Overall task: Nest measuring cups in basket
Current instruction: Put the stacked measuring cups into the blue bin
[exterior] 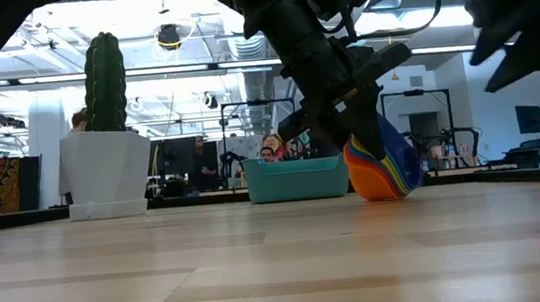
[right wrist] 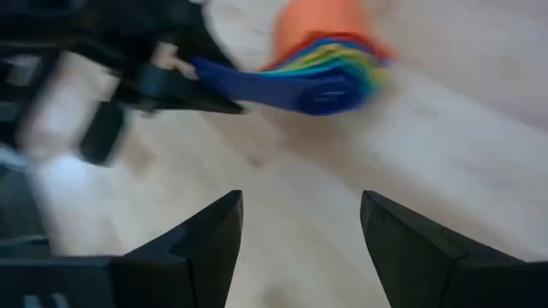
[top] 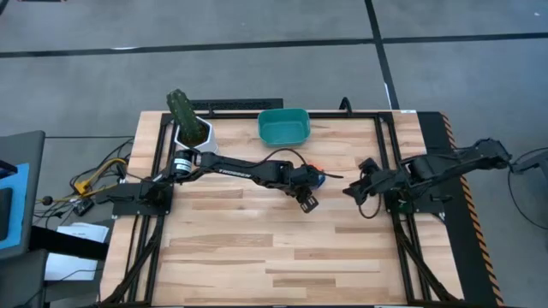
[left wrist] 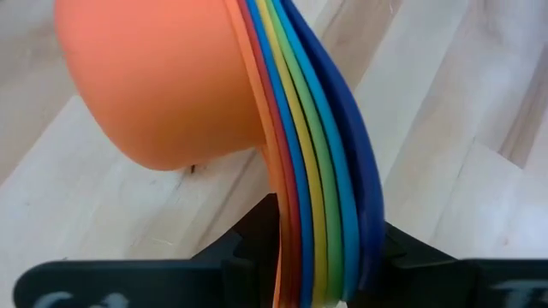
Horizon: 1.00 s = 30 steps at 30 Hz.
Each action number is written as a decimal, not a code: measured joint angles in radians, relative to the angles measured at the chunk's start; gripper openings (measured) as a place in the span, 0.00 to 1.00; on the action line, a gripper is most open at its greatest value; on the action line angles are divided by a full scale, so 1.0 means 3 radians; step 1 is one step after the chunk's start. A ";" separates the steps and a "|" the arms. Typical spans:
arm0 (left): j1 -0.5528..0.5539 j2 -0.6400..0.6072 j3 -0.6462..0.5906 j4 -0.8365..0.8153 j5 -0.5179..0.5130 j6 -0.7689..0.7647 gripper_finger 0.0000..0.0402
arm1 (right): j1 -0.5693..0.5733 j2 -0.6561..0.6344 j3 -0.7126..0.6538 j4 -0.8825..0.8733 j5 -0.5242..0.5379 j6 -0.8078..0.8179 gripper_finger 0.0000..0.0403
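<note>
One stack of measuring cups (left wrist: 282, 145) was pinched by its handles in the left gripper (left wrist: 325, 265). One basket (top: 283, 126) sat apart. The right gripper (right wrist: 300, 248) had spread fingers.

Nested measuring cups (top: 316, 177) mid-table, in front of the basket (top: 283, 126), potted plant (top: 189, 120) to its left.

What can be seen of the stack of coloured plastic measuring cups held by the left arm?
The nested stack of plastic measuring cups shows an orange bowl outermost, then red, blue, yellow, green, light blue and dark blue layers. It lies tipped on its side, its bowl low on the wooden table, in front of the teal basket and outside it. The left gripper is shut on the flat handles.
</note>
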 joint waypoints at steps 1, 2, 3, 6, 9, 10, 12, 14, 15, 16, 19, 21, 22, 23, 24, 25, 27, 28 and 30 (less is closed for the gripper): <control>0.0000 0.0000 0.0000 0.0001 0.0042 0.0001 0.21 | -0.0041 0.0005 -0.0041 0.0116 -0.0048 0.0015 0.65; 0.0000 0.0000 0.0000 0.0006 0.0090 0.0001 0.21 | -0.0079 0.0015 -0.0074 0.0210 -0.0078 0.0014 0.65; -0.0001 0.0000 0.0000 0.0008 0.0129 0.0001 0.21 | -0.0121 0.0044 -0.0106 0.0307 -0.0099 0.0007 0.65; -0.0011 0.0000 0.0000 0.0003 0.0147 -0.0001 0.21 | -0.0286 0.0180 -0.0204 0.0446 -0.0107 -0.0129 0.65; -0.0015 0.0000 0.0000 0.0010 0.0144 -0.0010 0.21 | -0.0484 0.0405 -0.0270 0.0573 -0.0208 -0.0245 0.65; -0.0015 0.0000 0.0000 0.0010 0.0144 -0.0018 0.21 | -0.0534 0.0487 -0.0279 0.0650 -0.0228 -0.0299 0.64; -0.0014 0.0000 0.0000 0.0012 0.0142 -0.0023 0.21 | -0.0625 0.0658 -0.0296 0.0858 -0.0330 -0.0397 0.64; -0.0014 0.0000 0.0000 0.0011 0.0140 -0.0046 0.21 | -0.0689 0.0826 -0.0299 0.1003 -0.0435 -0.0456 0.62; -0.0014 0.0001 0.0000 0.0010 0.0140 -0.0069 0.21 | -0.0705 0.0899 -0.0299 0.1063 -0.0481 -0.0462 0.61; -0.0014 0.0001 0.0000 0.0011 0.0140 -0.0090 0.21 | -0.0714 0.0974 -0.0299 0.1095 -0.0513 -0.0464 0.60; -0.0014 0.0001 0.0000 0.0012 0.0140 -0.0120 0.21 | -0.0689 0.1161 -0.0299 0.1103 -0.0534 -0.0492 0.56; -0.0014 0.0001 0.0000 0.0011 0.0145 -0.0125 0.21 | -0.0666 0.1269 -0.0299 0.1144 -0.0535 -0.0499 0.54; -0.0014 0.0001 0.0000 0.0010 0.0153 -0.0134 0.21 | -0.0662 0.1323 -0.0299 0.1179 -0.0543 -0.0501 0.53; -0.0014 0.0003 0.0000 0.0010 0.0162 -0.0147 0.21 | -0.0663 0.1375 -0.0300 0.1239 -0.0547 -0.0509 0.51; -0.0014 0.0003 0.0000 0.0010 0.0175 -0.0150 0.21 | -0.0664 0.1430 -0.0300 0.1327 -0.0545 -0.0523 0.50; -0.0013 0.0003 0.0000 0.0011 0.0196 -0.0150 0.21 | -0.0673 0.1492 -0.0300 0.1415 -0.0541 -0.0547 0.49; -0.0012 0.0003 0.0000 0.0010 0.0224 -0.0149 0.21 | -0.0721 0.1598 -0.0300 0.1548 -0.0540 -0.0577 0.45; -0.0013 0.0003 0.0000 0.0010 0.0230 -0.0150 0.21 | -0.0748 0.1647 -0.0300 0.1607 -0.0537 -0.0587 0.43; -0.0013 0.0004 -0.0001 0.0012 0.0256 -0.0152 0.21 | -0.0791 0.1728 -0.0300 0.1695 -0.0521 -0.0596 0.40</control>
